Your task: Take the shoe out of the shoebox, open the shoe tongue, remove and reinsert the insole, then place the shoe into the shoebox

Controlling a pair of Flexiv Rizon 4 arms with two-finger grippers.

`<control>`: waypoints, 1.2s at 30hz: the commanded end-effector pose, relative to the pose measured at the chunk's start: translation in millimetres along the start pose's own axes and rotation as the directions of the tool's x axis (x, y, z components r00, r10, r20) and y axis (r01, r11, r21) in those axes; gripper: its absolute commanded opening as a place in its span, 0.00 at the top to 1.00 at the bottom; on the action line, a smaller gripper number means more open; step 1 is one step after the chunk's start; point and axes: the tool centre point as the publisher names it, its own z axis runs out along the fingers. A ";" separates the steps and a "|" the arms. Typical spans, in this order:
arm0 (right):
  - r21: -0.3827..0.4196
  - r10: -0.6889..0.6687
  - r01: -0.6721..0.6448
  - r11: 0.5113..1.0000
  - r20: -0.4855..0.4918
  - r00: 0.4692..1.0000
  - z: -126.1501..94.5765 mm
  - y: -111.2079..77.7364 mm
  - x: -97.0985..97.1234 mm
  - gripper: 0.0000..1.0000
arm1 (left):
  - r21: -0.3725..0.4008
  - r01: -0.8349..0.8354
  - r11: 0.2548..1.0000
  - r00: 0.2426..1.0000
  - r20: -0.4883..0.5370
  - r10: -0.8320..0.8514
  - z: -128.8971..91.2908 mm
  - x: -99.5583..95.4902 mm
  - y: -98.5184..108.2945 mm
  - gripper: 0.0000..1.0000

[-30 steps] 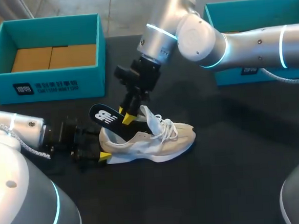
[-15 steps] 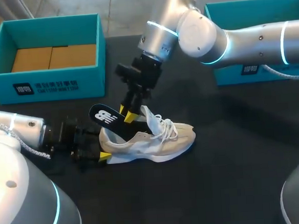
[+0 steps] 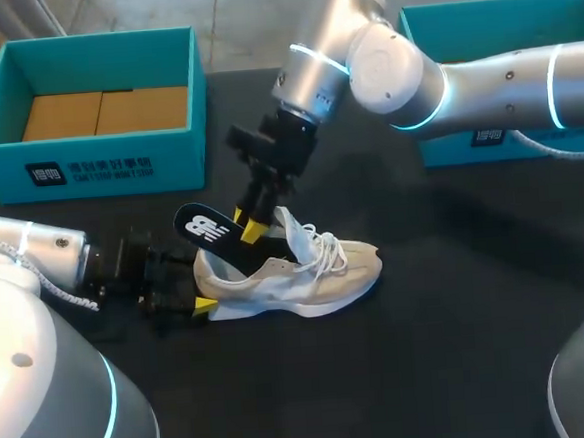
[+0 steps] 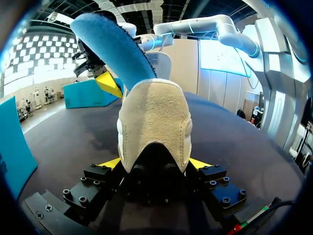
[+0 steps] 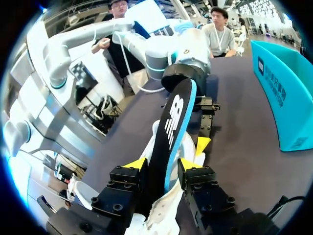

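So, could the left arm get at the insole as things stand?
Probably not. The left gripper is shut on the shoe at its heel, so it is occupied, and the insole stands up out of the shoe, gripped by the right gripper.

Robotics lab: two robot arms [image 3: 482, 75] at a black table [image 3: 463, 367].

Dark print, a small square mark beside two short lines of characters, sits on the front wall of the teal shoebox [image 3: 177, 157], too small to make out. The second box [image 3: 448, 153] carries similar print. A white logo marks the black insole [image 3: 205, 230].
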 end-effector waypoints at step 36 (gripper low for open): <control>-0.015 -0.036 0.037 0.999 0.068 0.997 -4.3 23.1 -3.8 1.00 | -0.001 0.000 1.000 1.000 0.001 0.000 1.7 -0.9 2.8 1.00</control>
